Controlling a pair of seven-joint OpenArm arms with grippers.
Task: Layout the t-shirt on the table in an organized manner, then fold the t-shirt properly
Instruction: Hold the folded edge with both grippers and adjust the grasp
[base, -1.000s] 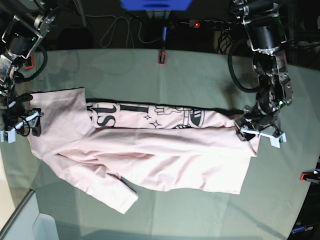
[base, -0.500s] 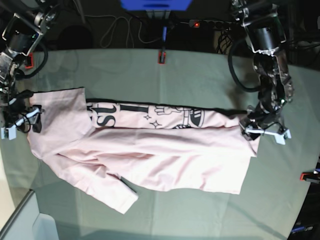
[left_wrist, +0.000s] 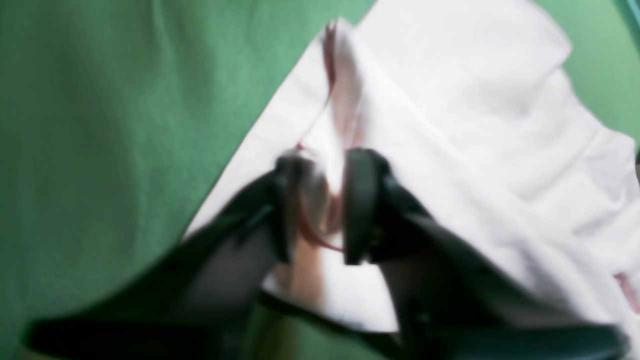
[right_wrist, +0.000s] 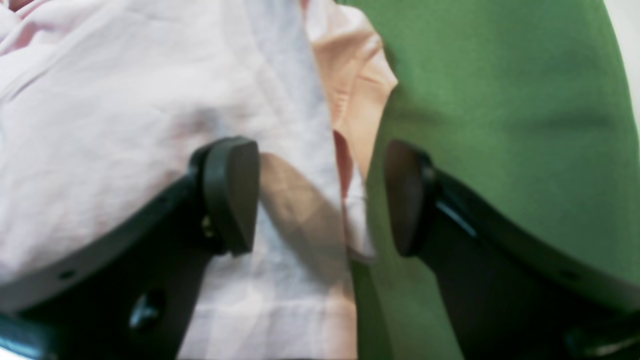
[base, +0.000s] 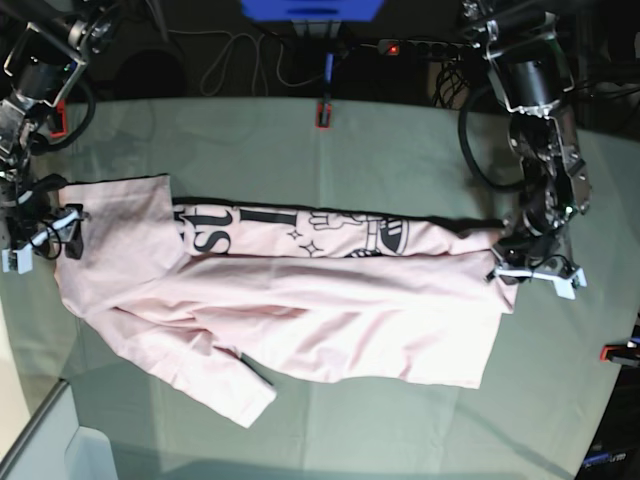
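Note:
The pale pink t-shirt (base: 320, 310) lies stretched sideways across the table (base: 400, 150), black lettering along its far edge and one sleeve flopped toward the front left. My left gripper (base: 530, 270) is at the shirt's right end. In the left wrist view, the left gripper (left_wrist: 320, 200) is closing on a raised fold of the t-shirt (left_wrist: 475, 125). My right gripper (base: 45, 240) hangs at the shirt's left end. In the right wrist view, the right gripper (right_wrist: 320, 195) is open and straddles the edge of the t-shirt (right_wrist: 100, 100), one finger above cloth, the other above the table (right_wrist: 500, 100).
Red-and-black clamps sit at the table's back edge (base: 323, 115), at the right edge (base: 620, 352) and at the far left (base: 57, 122). A power strip (base: 395, 46) with cables lies behind the table. Bare tabletop (left_wrist: 100, 125) lies beside the shirt's right end.
The left gripper's jaws are closing on the shirt's right edge and have shifted slightly right. The right gripper has shifted a little at the shirt's left end, still open.

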